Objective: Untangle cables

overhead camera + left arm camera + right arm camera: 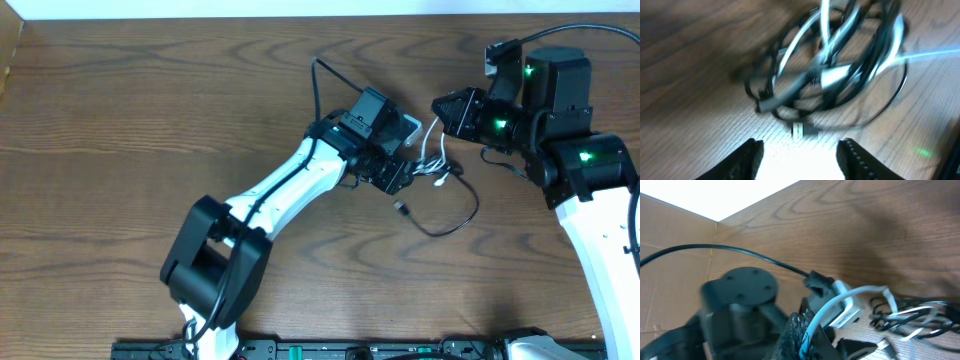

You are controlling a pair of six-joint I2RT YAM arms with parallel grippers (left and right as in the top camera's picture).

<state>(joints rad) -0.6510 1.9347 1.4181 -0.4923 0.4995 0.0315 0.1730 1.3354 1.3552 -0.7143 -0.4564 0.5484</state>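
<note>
The white cable point(431, 150) and the black cable point(466, 214) hang tangled above the table. My right gripper point(441, 106) is shut on the white cable point(860, 291), which arcs from the jaws point(807, 332) down into the tangle with the black cable point(900, 322). My left gripper point(405, 180) sits right beside the tangle, open and empty. In the left wrist view its jaws point(801, 159) stand wide apart just short of the bundle: white cable point(826, 20), black cable point(892, 97), and a small connector plug point(803, 130) hanging above the wood. That plug also shows in the overhead view point(400, 208).
The left arm's wrist body point(740, 295) is close beside the right gripper. A thick black arm cable point(325, 75) rises from the left wrist. A cardboard wall point(670, 235) borders the wooden table point(150, 120) at the left side.
</note>
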